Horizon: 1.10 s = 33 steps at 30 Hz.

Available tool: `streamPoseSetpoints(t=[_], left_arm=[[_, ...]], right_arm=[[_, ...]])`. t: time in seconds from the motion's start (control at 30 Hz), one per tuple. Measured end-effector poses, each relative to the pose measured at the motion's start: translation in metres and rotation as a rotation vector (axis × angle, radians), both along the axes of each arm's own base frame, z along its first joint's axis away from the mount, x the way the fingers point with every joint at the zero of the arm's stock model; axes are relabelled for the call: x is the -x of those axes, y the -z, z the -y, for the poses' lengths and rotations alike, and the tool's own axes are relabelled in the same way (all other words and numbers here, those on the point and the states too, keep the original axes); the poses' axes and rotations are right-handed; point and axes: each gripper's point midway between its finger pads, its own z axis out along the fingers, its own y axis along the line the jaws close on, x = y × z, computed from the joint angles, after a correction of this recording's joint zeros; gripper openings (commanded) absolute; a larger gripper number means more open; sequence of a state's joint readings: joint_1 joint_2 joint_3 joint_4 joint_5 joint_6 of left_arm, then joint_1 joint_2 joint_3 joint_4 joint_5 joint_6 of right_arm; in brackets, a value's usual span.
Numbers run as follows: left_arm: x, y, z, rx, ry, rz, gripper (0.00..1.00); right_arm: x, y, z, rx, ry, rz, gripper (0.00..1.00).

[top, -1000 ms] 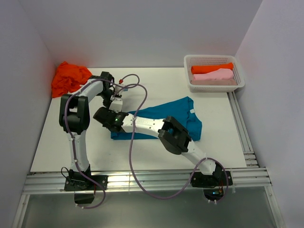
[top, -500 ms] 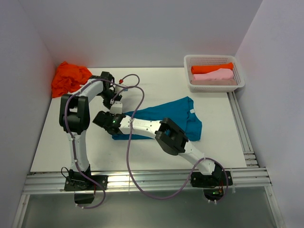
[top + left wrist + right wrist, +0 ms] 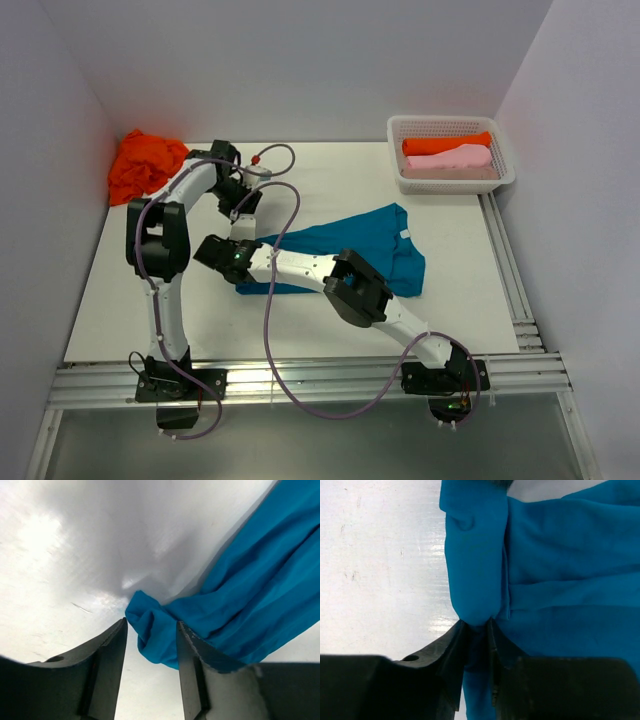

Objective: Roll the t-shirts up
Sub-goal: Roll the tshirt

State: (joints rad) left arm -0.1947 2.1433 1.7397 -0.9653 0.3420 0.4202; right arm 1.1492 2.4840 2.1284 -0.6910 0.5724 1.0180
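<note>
A teal-blue t-shirt (image 3: 375, 245) lies spread in the middle of the table, its left part folded into a narrow band. My right gripper (image 3: 234, 270) is at that left end, and the right wrist view shows it (image 3: 477, 630) shut on a fold of the teal cloth (image 3: 475, 555). My left gripper (image 3: 242, 230) hovers just behind it. Its jaws (image 3: 150, 640) stand open, with a bunched teal corner (image 3: 150, 625) lying loose between the fingertips. An orange t-shirt (image 3: 145, 163) lies crumpled at the far left corner.
A white lattice basket (image 3: 455, 183) stands at the back right with a rolled orange shirt (image 3: 445, 143) and a rolled pink shirt (image 3: 455, 158) inside. Metal rails (image 3: 510, 270) run along the table's right and near edges. Walls close in on three sides.
My left gripper has opened and let go of the teal corner, and its wrist has drawn back a little. My right gripper has closed on the fold of the shirt.
</note>
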Motion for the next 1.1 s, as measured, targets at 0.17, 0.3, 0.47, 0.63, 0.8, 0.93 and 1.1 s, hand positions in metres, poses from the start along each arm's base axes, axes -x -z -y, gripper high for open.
streamPoseSetpoints(t=[0.17,0.3,0.47,0.63,0.8,0.93,1.1], left_arm=[[-0.026,-0.024,0.003,0.060,-0.027,0.043,0.51],[-0.052,-0.053,-0.012,0.142,-0.098,0.100,0.52],[-0.066,-0.068,-0.058,0.242,-0.224,0.124,0.51],[-0.040,-0.058,-0.087,0.294,-0.293,0.063,0.52],[0.002,-0.044,-0.069,0.360,-0.248,-0.022,0.52],[0.031,-0.026,-0.053,0.419,-0.215,-0.096,0.53],[0.059,-0.004,-0.040,0.460,-0.198,-0.178,0.53]], right_arm=[[0.000,0.002,-0.004,-0.048,-0.016,-0.013,0.15],[0.000,0.003,-0.002,-0.213,-0.025,-0.043,0.13],[-0.002,0.001,-0.005,-0.497,-0.041,-0.106,0.12],[-0.003,0.000,-0.008,-0.740,-0.029,-0.139,0.12],[0.002,-0.001,-0.004,-0.892,-0.005,-0.164,0.12],[0.009,-0.002,-0.002,-0.955,0.006,-0.190,0.13],[0.012,-0.003,0.000,-1.000,0.020,-0.209,0.13]])
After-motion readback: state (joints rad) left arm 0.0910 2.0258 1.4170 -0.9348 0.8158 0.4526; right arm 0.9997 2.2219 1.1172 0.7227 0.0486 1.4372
